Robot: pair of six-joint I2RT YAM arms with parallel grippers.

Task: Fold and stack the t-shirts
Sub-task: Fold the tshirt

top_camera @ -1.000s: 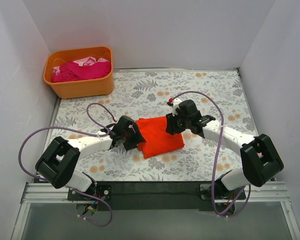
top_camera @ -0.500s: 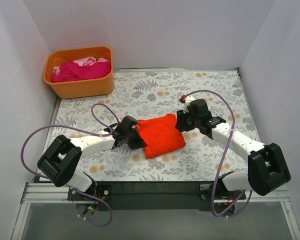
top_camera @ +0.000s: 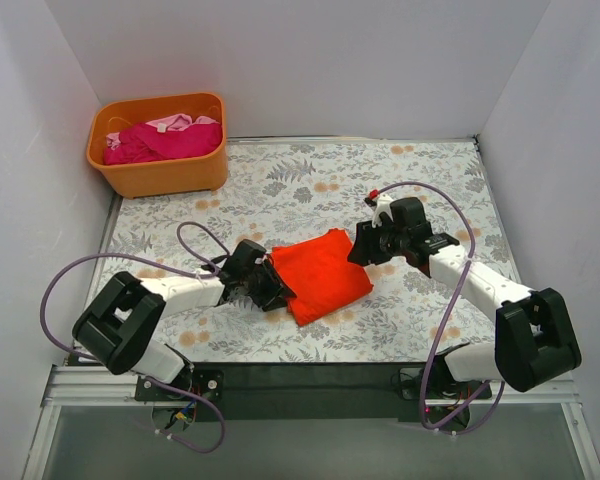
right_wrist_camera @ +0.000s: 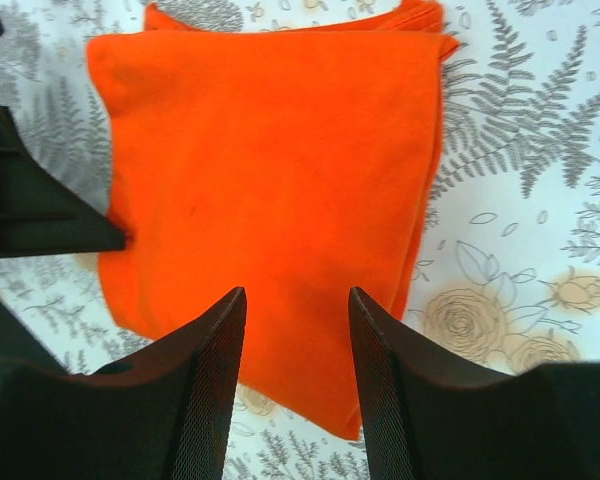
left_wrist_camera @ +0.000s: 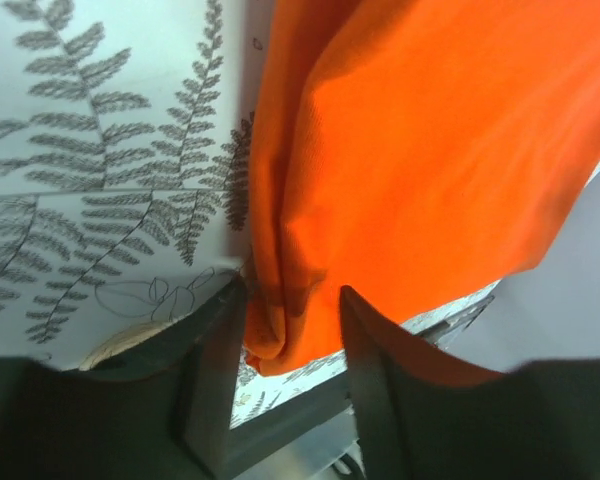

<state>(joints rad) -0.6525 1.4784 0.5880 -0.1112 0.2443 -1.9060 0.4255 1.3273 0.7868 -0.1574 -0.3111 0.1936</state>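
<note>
Top external view: the bright orange-red fabric t-shirt (top_camera: 320, 275) lay folded into a rough rectangle at mid-table on the floral-print table cover (top_camera: 400, 180), between the two arms.
Left gripper (left_wrist_camera: 292, 300): its fingers straddled a bunched stretch of the shirt's left edge; whether they pinched the cloth or had let it go could not be told.
Right gripper (right_wrist_camera: 297, 300): released, fingers apart over the flat right part of the shirt, holding nothing.
Risk: if the left fingers pulled away with cloth caught between them, the fold would likely drag open or skew; a low right finger could rumple the top layer.
Count: one t-shirt on the table; one magenta pink t-shirt (top_camera: 165, 142) and one pale pink t-shirt (top_camera: 170, 123) showing in one rigid orange plastic tub (top_camera: 160, 178) at the far-left corner; two grippers.
</note>
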